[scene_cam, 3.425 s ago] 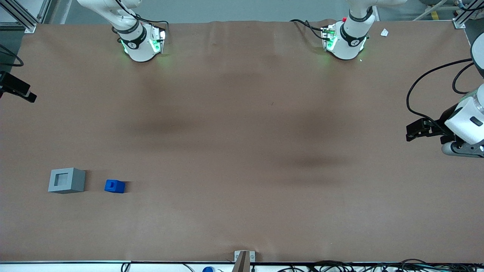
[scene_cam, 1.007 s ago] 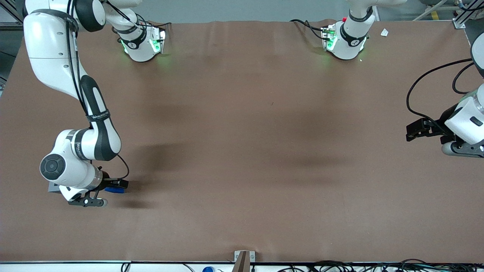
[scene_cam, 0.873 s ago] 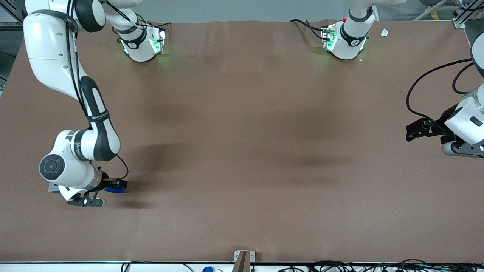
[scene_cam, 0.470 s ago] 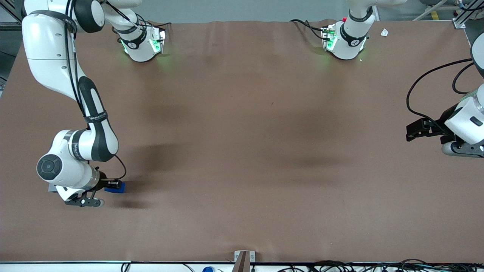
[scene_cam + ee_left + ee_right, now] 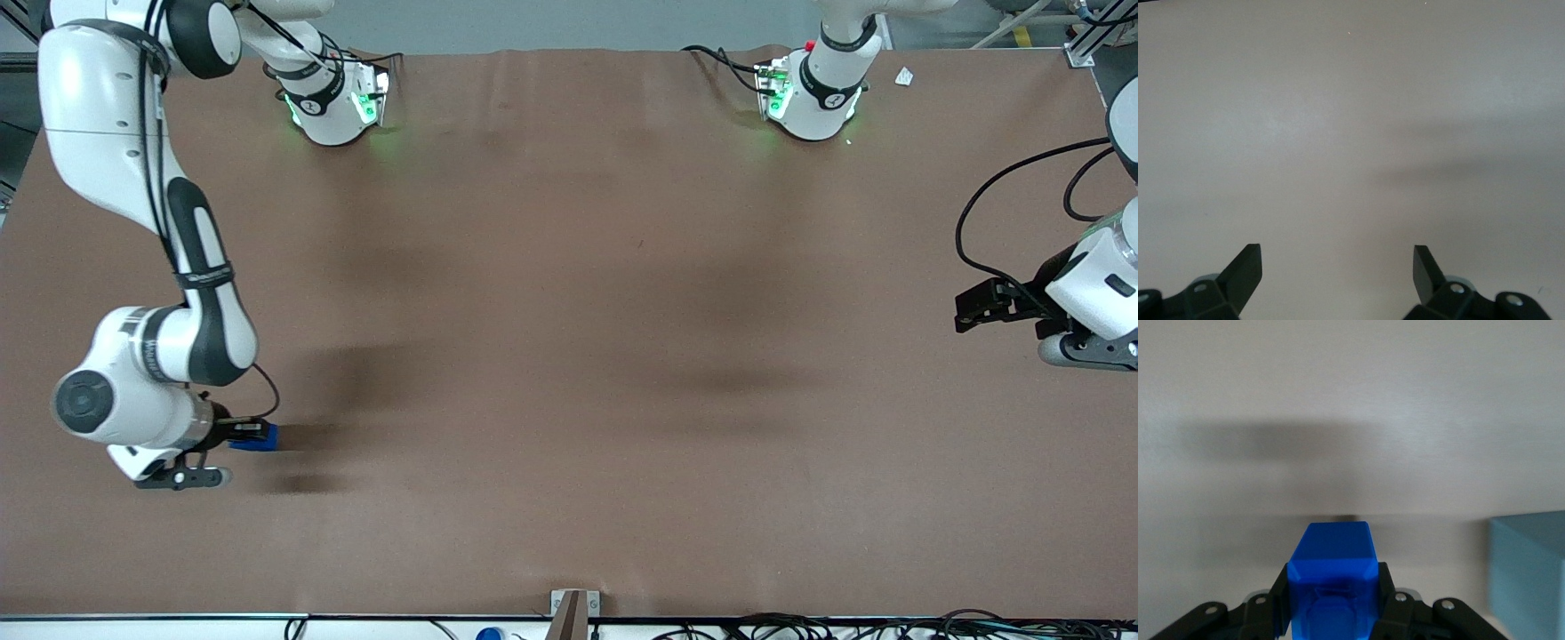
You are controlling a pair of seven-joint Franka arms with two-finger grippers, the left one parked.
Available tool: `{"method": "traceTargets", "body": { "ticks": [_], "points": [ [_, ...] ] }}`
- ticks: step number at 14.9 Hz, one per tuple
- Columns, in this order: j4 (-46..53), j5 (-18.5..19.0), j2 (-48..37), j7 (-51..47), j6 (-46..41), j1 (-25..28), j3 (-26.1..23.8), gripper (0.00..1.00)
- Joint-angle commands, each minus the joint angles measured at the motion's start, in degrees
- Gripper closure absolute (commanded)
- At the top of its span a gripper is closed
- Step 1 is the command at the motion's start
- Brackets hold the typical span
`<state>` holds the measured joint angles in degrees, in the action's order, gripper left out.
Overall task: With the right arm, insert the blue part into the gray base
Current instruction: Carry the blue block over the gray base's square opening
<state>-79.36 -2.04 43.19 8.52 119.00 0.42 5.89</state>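
Note:
My right arm's gripper (image 5: 247, 434) is low over the brown table (image 5: 569, 356) toward the working arm's end. It is shut on the blue part (image 5: 264, 438), which pokes out from under the wrist. In the right wrist view the blue part (image 5: 1333, 577) sits clamped between the two black fingers (image 5: 1279, 603), with its shadow on the table ahead of it. The gray base (image 5: 1528, 570) shows beside the blue part there, a short gap away. In the front view the gray base is hidden under the arm's white wrist (image 5: 116, 409).
The two robot bases with green lights (image 5: 333, 102) (image 5: 813, 98) stand at the table's edge farthest from the front camera. The parked arm's black gripper (image 5: 982, 307) and its looping cables hang at the parked arm's end. A small bracket (image 5: 573, 609) sits at the near edge.
The right arm came in and closed on the blue part. Over the last half second it has carried it sideways toward the gray base, whose last visible corner the wrist now covers.

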Motion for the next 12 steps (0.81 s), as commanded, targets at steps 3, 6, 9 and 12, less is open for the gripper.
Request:
{"method": "traceTargets", "body": {
  "ticks": [3,6,9,12],
  "points": [
    [6.5,0.0,-1.7,12.6,-10.2,-6.8,-0.9,1.00],
    [7.6,0.0,-1.4,17.7,-9.9,-9.5,-1.0,1.00],
    [8.1,-0.1,-1.3,18.3,-9.6,-11.2,-1.1,1.00],
    [8.3,-0.2,-1.1,18.5,-9.5,-12.8,-1.1,1.00]
  ]
}}
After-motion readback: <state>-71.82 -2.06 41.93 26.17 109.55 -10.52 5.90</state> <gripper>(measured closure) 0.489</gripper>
